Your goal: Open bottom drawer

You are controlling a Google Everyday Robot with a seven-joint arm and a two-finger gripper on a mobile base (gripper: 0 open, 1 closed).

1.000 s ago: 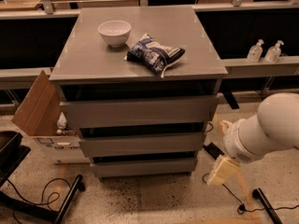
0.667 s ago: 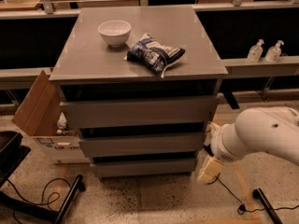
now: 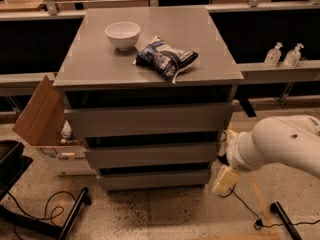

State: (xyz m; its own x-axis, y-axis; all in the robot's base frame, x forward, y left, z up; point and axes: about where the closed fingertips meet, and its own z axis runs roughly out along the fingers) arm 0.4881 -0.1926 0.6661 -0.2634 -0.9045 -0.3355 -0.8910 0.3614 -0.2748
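Bottom drawer: lowest of 3 grey fronts on cabinet, just above floor. Pincer sits low, just R of drawer's R end, approx same height. Contact w/ front: can't tell. Pincer state (released vs clenched): released. White arm enters from R edge, beside cabinet's R side.

Drawer look: plain flat grey front, no handle, dark gap above it. No tray showing, reads as shut.

Vs 1.0 s ago: arm + pincer shifted L toward cabinet, pincer now nearer drawer's R end. Vs 0.7 s ago: approx same spot. Drawer front unchanged in both.

Around: bowl and snack bag on cabinet top, bag just R of bowl. Cardboard box on floor L of cabinet. 2 pump bottles on ledge at R, well apart from cabinet.
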